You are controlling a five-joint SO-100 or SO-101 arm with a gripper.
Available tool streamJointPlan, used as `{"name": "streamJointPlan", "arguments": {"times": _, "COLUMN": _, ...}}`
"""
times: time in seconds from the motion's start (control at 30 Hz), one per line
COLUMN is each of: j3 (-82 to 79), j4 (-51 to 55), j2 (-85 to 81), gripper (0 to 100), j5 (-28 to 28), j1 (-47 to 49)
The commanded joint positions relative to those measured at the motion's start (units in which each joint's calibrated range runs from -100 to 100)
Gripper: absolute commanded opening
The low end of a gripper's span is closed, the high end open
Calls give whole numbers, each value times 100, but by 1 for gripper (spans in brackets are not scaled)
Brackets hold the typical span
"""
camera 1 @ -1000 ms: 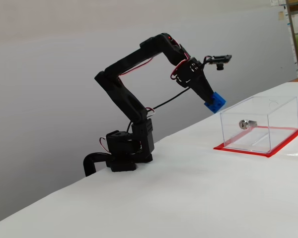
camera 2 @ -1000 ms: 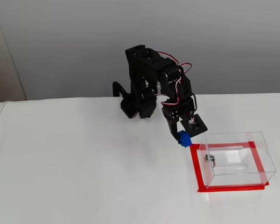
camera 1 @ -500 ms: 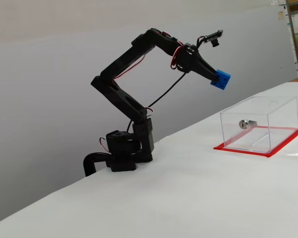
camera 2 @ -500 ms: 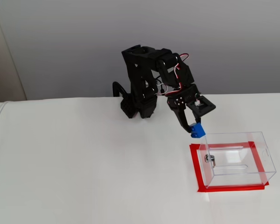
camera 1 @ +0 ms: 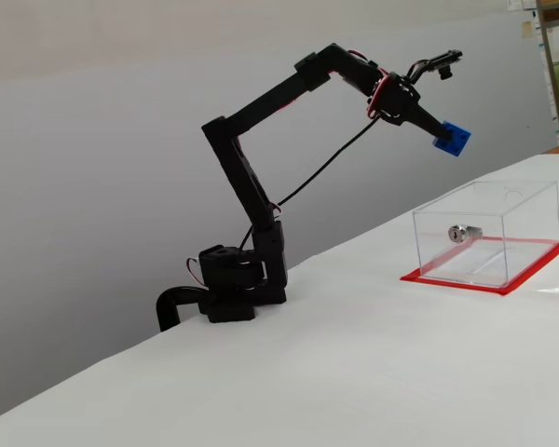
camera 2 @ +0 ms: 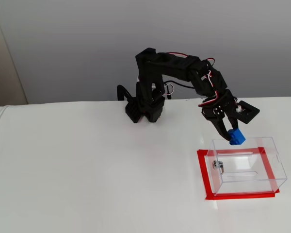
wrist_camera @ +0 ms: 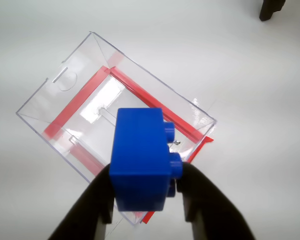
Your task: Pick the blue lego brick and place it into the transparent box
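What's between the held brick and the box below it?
Nothing: in a fixed view the brick, clamped in the gripper, hangs over the box with only open air between.

Transparent box [camera 2: 262, 182]: on the table [camera 2: 87, 184], at right in a fixed view, well apart from the arm's base [camera 2: 143, 109]. Blue lego brick [camera 1: 451, 138]: raised above the box, clamped between the gripper [camera 1: 445, 136] fingers.

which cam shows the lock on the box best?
A fixed view: the silver lock on the transparent box shows clearly side-on. The other fixed view shows it small. In the wrist view the blue lego brick mostly hides it.
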State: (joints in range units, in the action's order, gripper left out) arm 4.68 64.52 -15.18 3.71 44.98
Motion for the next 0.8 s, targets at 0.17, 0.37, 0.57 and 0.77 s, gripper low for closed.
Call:
{"name": "streamJointPlan", "arguments": {"times": 0.17, "j3": 1169, "j4": -143, "j2": 1217, "gripper": 8, "j5": 15, "j1": 312}}
{"name": "streamJointPlan", "arguments": {"times": 0.37, "j3": 1675, "j4": -143, "j2": 1946, "gripper": 8, "j5": 31, "j1": 489}}
{"name": "streamJointPlan", "arguments": {"times": 0.57, "j3": 2010, "j4": -143, "j2": 2286, "gripper": 8, "j5": 36, "j1": 526}}
{"name": "streamJointPlan", "arguments": {"times": 0.77, "j3": 2028, "j4": -143, "j2": 2328, "gripper": 9, "j5": 36, "j1": 526}}
